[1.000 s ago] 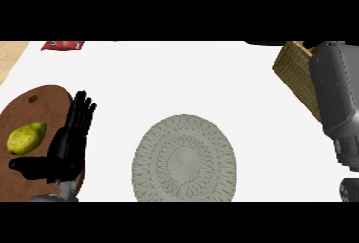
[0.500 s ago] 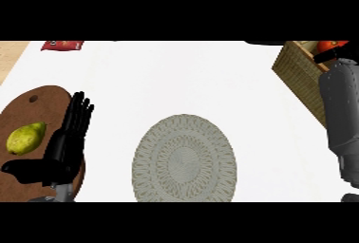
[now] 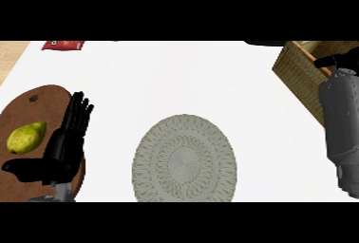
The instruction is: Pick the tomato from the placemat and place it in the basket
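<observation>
The left robot hand (image 3: 67, 137) rests at the left of the head view, its fingers straight and pointing up the picture, its thumb stretched out toward the left edge. It lies over a brown oval cutting board (image 3: 24, 102) and holds nothing. Just beside the fingers, on the board's left part, sits a yellow-green pear (image 3: 26, 137), apart from the hand.

The right robot hand (image 3: 338, 60) shows only as a small black part at the far right, at the top end of the grey forearm (image 3: 342, 118) that runs up the right edge. It sits over the rim of the woven basket (image 3: 298, 71) in the upper right corner. Whether its fingers are spread or curled, I cannot tell; too little of it shows. The tomato cannot be seen anywhere in the head view, neither on the mat nor in the part of the basket that shows.

The round grey woven placemat (image 3: 184, 159) lies in the lower middle of the white worktop (image 3: 182, 76), well apart from both hands, with nothing on it. At the top left edge a red packet (image 3: 63, 45) lies partly cut off by the view.
</observation>
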